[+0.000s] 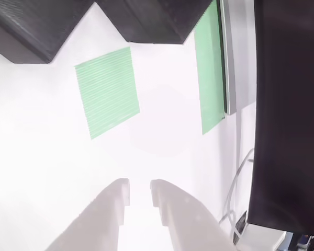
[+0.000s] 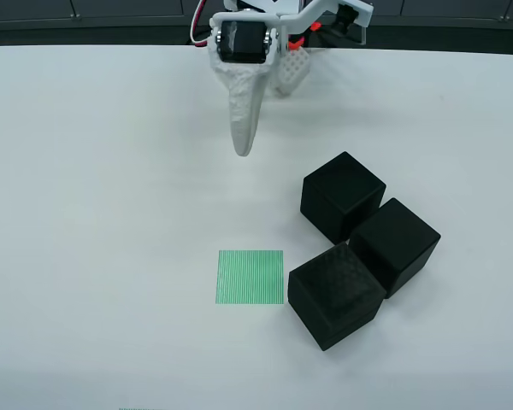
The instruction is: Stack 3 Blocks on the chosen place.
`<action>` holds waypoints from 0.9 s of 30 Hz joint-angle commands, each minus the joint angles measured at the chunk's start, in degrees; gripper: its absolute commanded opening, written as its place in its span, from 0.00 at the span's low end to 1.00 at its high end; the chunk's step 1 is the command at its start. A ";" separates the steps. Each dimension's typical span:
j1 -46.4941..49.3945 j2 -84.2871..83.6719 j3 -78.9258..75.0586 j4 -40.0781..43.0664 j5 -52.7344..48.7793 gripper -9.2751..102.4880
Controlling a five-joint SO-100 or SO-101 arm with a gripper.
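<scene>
In the overhead view I see the patch [image 2: 250, 277] bare at lower centre, so nothing is stacked yet. Above it my tool [image 2: 244, 147] hangs at upper centre, empty, fingers slightly parted in the wrist view. Right of the patch, three blocks [image 2: 342, 197] [image 2: 336, 295] [image 2: 394, 246] huddle touching; the nearest crowds the patch's edge. White counter [image 2: 94, 213] lies open leftward.

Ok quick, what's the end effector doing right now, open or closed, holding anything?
End effector: open with a narrow gap between its fingers, holding nothing, above the white table, apart from the blocks.
</scene>
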 commanded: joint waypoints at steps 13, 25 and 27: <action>-3.69 -41.48 -40.78 14.15 -6.86 0.09; -8.88 -62.75 -63.28 23.73 -25.58 0.11; -8.79 -64.69 -65.39 24.26 -28.30 0.14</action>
